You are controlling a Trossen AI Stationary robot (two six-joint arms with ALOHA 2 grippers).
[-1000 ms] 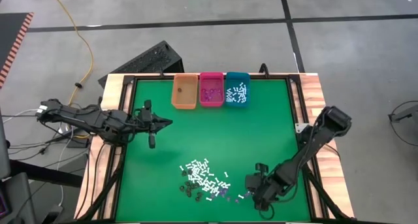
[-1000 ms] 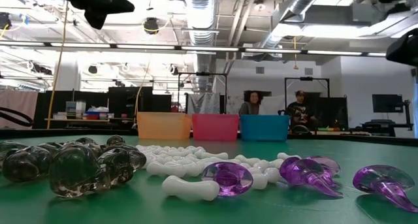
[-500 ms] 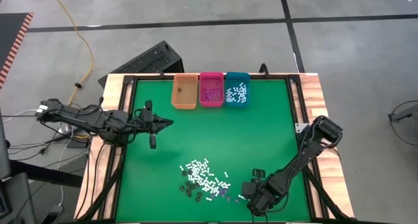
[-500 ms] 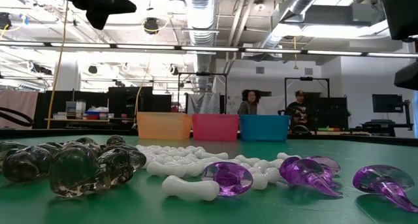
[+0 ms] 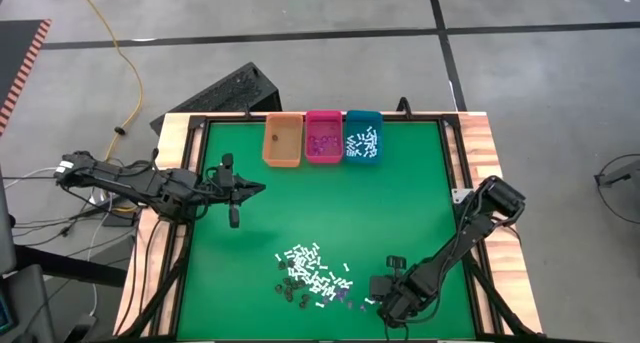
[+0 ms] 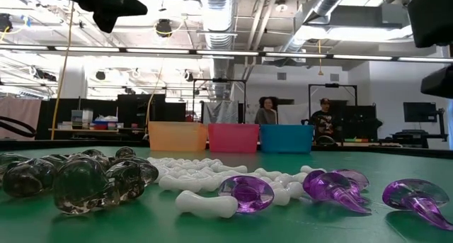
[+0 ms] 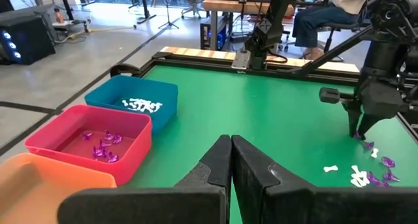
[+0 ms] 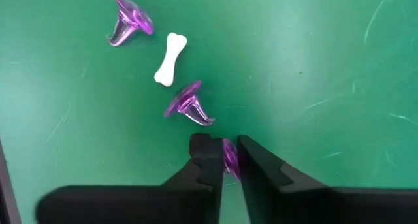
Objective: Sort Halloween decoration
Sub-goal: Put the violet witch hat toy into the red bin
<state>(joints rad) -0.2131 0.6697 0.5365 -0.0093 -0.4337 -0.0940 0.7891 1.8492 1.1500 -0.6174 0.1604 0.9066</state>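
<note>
Green table (image 5: 400, 193): we take it as landmark.

Left arm (image 5: 140, 181): over table's left side, waiting; left gripper (image 7: 230, 160) clenched, nothing in it.

Right arm (image 5: 470, 233): reaching down at table's near right corner; right gripper (image 8: 226, 160) grasping purple piece (image 8: 229, 157) between fingers, low at table surface.

Orange bin (image 5: 282, 141), pink bin (image 5: 323, 136), teal bin (image 5: 362, 135): we log them in row at table's far edge.

Decoration pile (image 5: 310, 276): white bones, purple and dark bits, near table's front edge, just left of right gripper.
</note>
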